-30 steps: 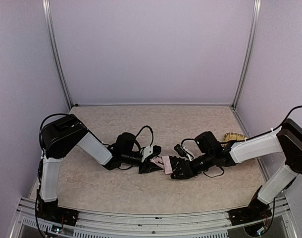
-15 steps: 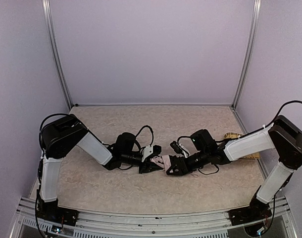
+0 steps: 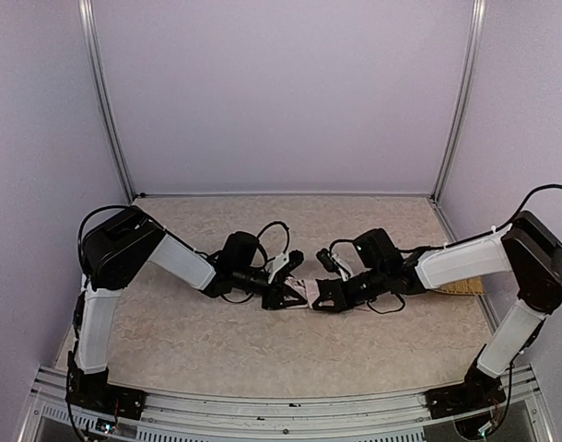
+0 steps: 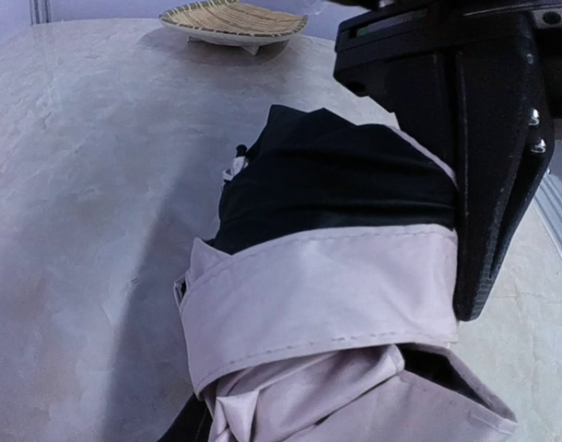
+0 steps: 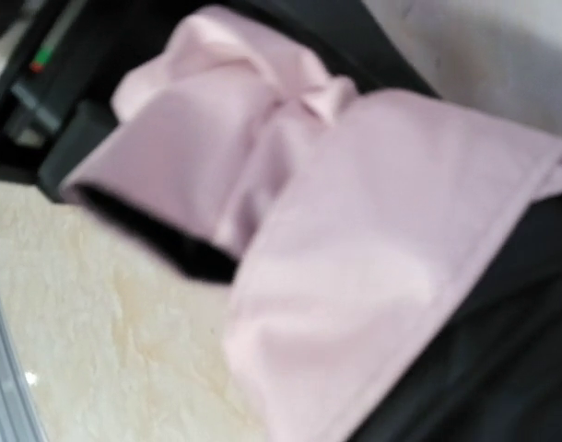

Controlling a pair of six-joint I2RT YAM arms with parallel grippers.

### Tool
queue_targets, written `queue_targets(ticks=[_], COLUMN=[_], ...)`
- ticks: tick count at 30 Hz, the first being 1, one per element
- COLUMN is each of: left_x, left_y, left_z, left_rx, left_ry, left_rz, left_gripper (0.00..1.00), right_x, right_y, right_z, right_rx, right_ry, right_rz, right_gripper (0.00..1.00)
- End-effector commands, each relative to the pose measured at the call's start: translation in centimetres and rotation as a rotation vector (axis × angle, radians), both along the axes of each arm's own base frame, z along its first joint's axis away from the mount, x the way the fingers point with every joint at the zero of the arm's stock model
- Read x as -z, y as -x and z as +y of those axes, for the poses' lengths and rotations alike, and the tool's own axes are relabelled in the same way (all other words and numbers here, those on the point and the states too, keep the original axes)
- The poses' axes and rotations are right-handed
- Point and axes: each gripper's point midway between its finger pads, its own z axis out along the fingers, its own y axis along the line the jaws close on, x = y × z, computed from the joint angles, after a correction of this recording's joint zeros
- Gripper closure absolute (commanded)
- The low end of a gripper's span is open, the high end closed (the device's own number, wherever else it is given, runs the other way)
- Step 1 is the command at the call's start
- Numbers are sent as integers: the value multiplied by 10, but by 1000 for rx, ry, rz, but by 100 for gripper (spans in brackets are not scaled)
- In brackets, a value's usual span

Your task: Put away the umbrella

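Umbrella (image 4: 327,299) clamped in L end effector (image 3: 287,295); R end effector (image 3: 320,296) fully closed, touching its far end

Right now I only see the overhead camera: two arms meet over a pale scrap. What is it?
Observer: A folded umbrella, pale pink fabric wrapped over black lining, seen from the left wrist.
Operator: And the tan sliver behind the right arm?
Observer: A woven straw mat, lying apart from the umbrella.
Operator: Is the umbrella held?
Observer: The left gripper has a black finger flat against it.
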Motion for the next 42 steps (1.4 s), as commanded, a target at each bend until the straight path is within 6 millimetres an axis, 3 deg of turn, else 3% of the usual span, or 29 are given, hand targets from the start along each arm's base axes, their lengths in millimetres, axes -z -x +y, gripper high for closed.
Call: queue_targets(ticks=[1, 3, 6, 8, 11, 16, 20, 25, 30, 38, 42], left_x=[49, 52, 55, 54, 46, 40, 41, 41, 45, 48, 57], left_y=[-30, -43, -64, -74, -85, -94, -94, -94, -94, -82, -78], left_z=[34, 40, 50, 56, 64, 77, 77, 78, 75, 68, 67], left_rx=[-206, -267, -359, -405, -455, -493, -498, -508, -496, -464, -456], left_ry=[-133, -122, -92, -51, 16, 90, 96, 94, 94, 50, 29], left_rz=[278, 336, 408, 471, 528, 643, 680, 696, 726, 709, 722], left_gripper=[100, 100, 100, 100, 100, 100, 100, 100, 100, 100, 100], right_x=[-68, -77, -75, -62, -25, 38, 56, 73, 106, 123, 127], right_y=[2, 7, 22, 35, 46, 32, 25, 5, -5, -25, -41], right_z=[20, 23, 31, 35, 26, 6, 13, -9, -17, -25, -35], right_rx=[-109, -125, -167, -206, -238, -208, -243, -153, -139, -77, -3], right_ry=[-123, -142, -142, -116, -50, 86, 110, 125, 223, 293, 350], right_rz=[-144, -150, -137, -118, -73, -41, -49, -39, -33, -58, -75], right_gripper=[100, 100, 100, 100, 100, 100, 100, 100, 100, 100, 85])
